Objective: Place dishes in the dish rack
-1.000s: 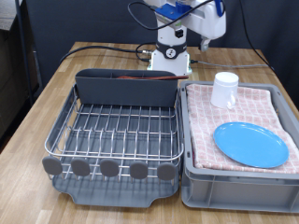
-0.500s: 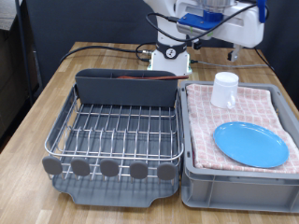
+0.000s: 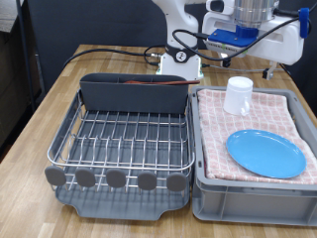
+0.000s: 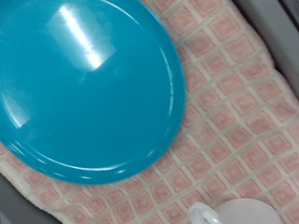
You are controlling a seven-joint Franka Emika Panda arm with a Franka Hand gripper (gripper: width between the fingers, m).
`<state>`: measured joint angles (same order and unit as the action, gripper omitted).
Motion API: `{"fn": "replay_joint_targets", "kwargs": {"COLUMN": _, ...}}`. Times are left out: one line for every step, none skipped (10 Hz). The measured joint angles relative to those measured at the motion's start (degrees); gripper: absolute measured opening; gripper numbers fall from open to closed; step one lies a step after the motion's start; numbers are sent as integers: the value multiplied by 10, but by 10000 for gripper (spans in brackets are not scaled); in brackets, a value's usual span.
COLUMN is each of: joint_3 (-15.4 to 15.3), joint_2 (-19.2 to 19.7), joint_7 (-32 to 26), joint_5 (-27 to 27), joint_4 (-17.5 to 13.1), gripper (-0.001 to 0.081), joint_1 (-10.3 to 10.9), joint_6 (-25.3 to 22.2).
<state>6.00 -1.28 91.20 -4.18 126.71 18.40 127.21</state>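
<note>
We find the light-blue plate lying flat on the pink checked cloth inside the grey tub, at the exterior view's right. The white mug stands upside down on the same cloth, behind the plate and apart from it. In the wrist view the plate fills most of the frame, with the mug's base just showing at one corner.

Beside the tub, at the exterior view's left, we see the dish rack; its wire grid holds nothing. A thin dark-brown object, which could be the wooden spoon, lies along the top of the tall back compartment, though we cannot make it out clearly.

Both stand on a wooden worktop, with black cables trailing behind the rack.

The arm hangs above the tub at the exterior view's top right. We can see the gripper's jaws in the exterior view, and they stand open.
</note>
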Motion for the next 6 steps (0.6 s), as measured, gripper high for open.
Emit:
{"fn": "replay_joint_targets", "kwargs": {"joint_3": 1, "joint_2": 9, "joint_7": -12, "joint_5": -11, "joint_4": 8, "gripper": 802, "joint_1": 0, "joint_6": 30}}
{"fn": "replay_joint_targets", "kwargs": {"joint_3": 2, "joint_2": 18, "joint_7": -25, "joint_5": -18, "joint_4": 19, "gripper": 802, "joint_1": -1, "joint_6": 62}}
{"fn": "replay_joint_targets", "kwargs": {"joint_3": 2, "joint_2": 26, "joint_7": -37, "joint_5": -24, "joint_4": 31, "gripper": 802, "joint_1": -1, "joint_6": 94}}
{"fn": "replay_joint_targets", "kwargs": {"joint_3": 2, "joint_2": 33, "joint_7": -53, "joint_5": -34, "joint_4": 46, "gripper": 802, "joint_1": -1, "joint_6": 134}}
{"fn": "replay_joint_targets", "kwargs": {"joint_3": 2, "joint_2": 40, "joint_7": -72, "joint_5": -48, "joint_4": 64, "gripper": 802, "joint_1": -1, "joint_6": 178}}
{"fn": "replay_joint_targets", "kwargs": {"joint_3": 1, "joint_2": 48, "joint_7": -91, "joint_5": -66, "joint_4": 81, "gripper": 802, "joint_1": -1, "joint_6": 222}}
